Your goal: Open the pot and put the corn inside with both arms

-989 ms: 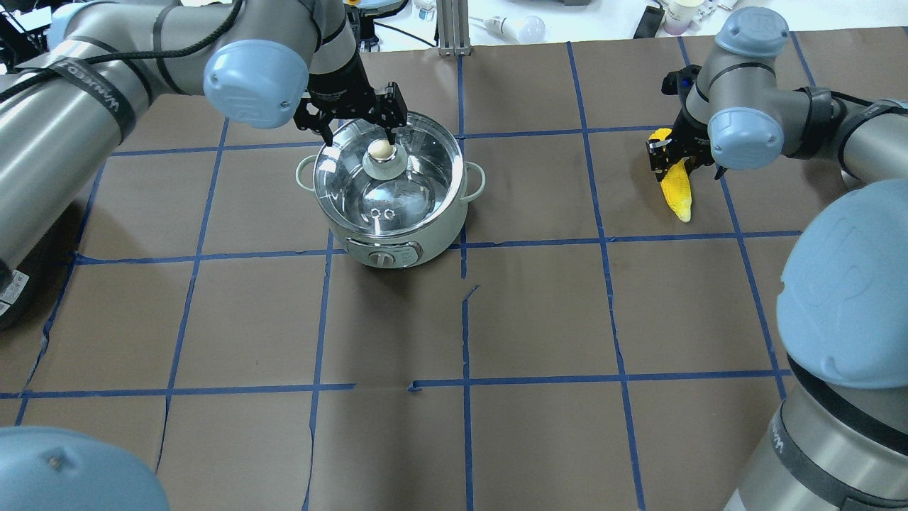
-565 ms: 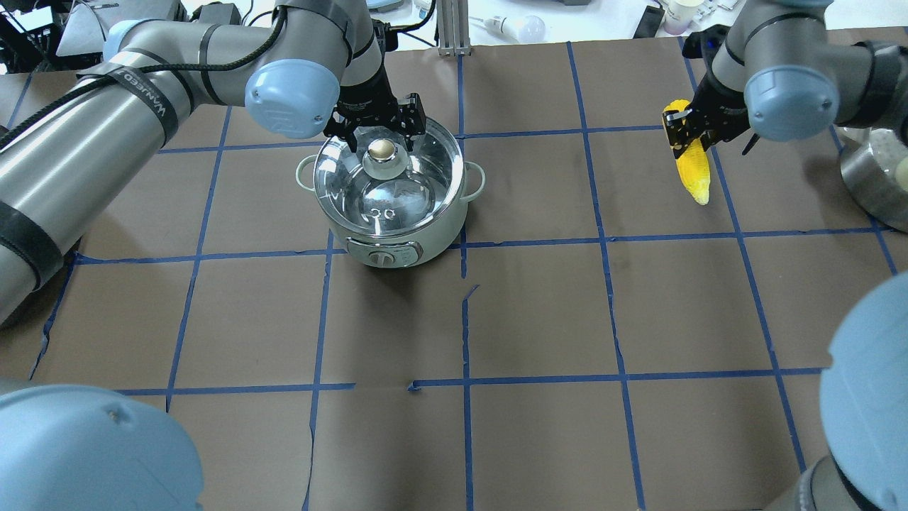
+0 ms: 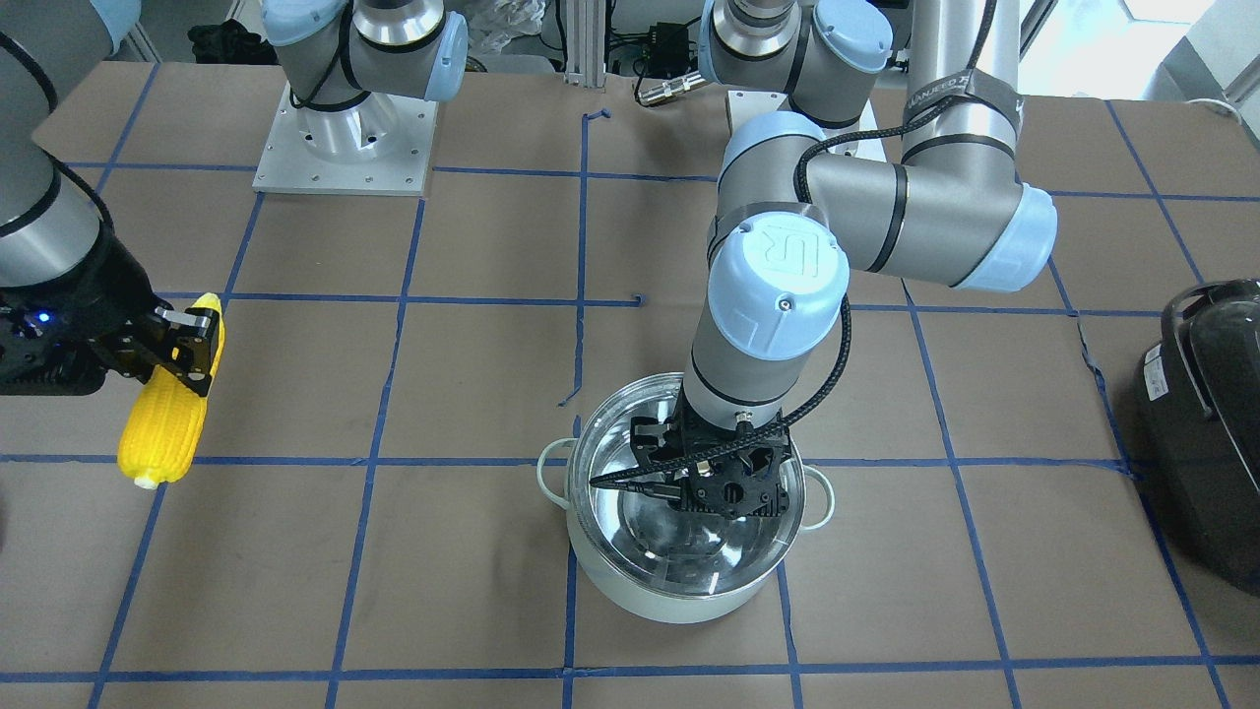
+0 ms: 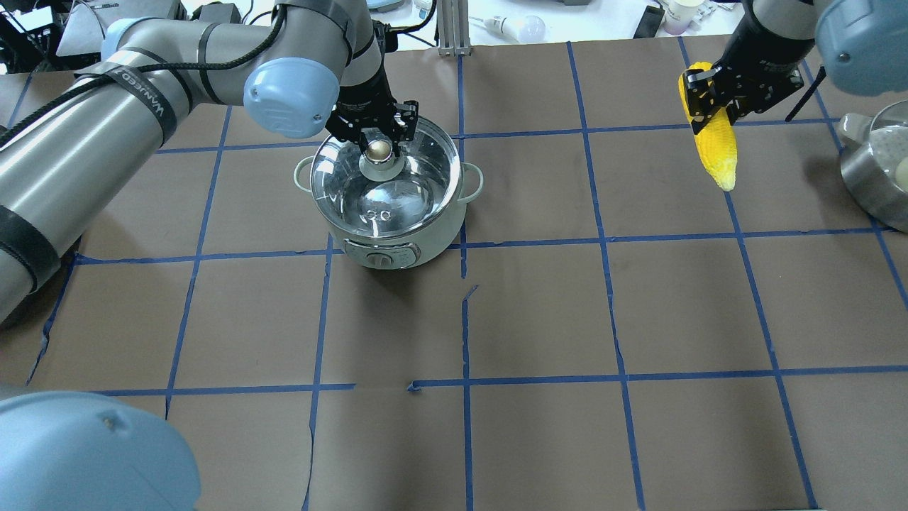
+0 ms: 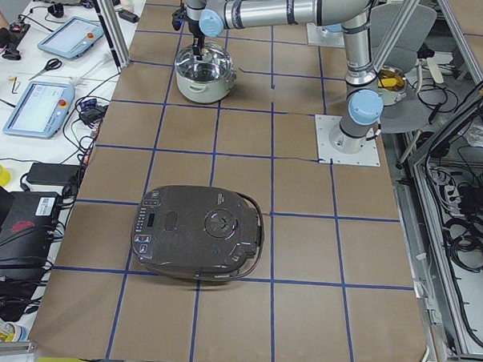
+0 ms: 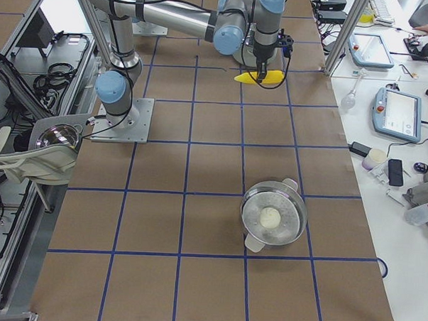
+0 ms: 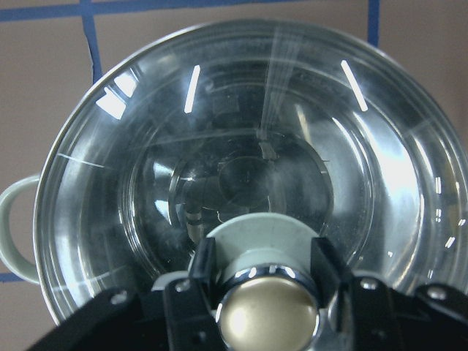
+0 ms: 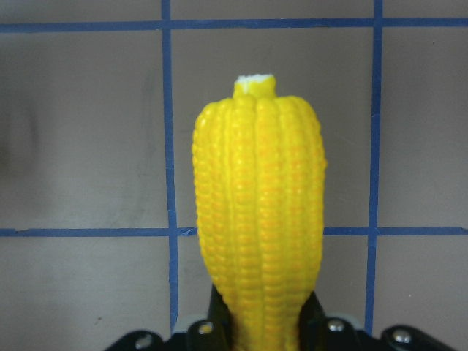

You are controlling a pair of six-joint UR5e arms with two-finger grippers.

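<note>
1. Your left gripper (image 4: 377, 139) is down over the pot (image 4: 429, 245), which stands on the table on the robot's left half. Its two fingers (image 7: 205, 272) are clenched against either side of the brass knob (image 7: 269, 313). The glass lid (image 4: 397, 186) sits flat on the rim, so the pot is not yet open.
2. Your right gripper (image 4: 711, 105) is grasping the corn (image 4: 715, 145) near its tapered end, in the air over the far right of the table.
3. The cob's long axis runs crosswise to the fingers, with the whitish stub (image 8: 255, 83) at the free end, pointing away from the claw.
4. The relation to watch: the pot lies well apart from the corn, toward the robot's left. The left arm is the one at the pot, and it and the lid cover the opening. By my judgement the lid must go up and aside before the cob can enter.
5. Writing: the black strap (image 4: 152, 97) on the left arm bears white letters that look like "WANEED", though I cannot be sure. The blue joint cap (image 3: 778, 258) shows an embossed logo. Markings around the pot's dial (image 4: 383, 255) are too small to read.
</note>
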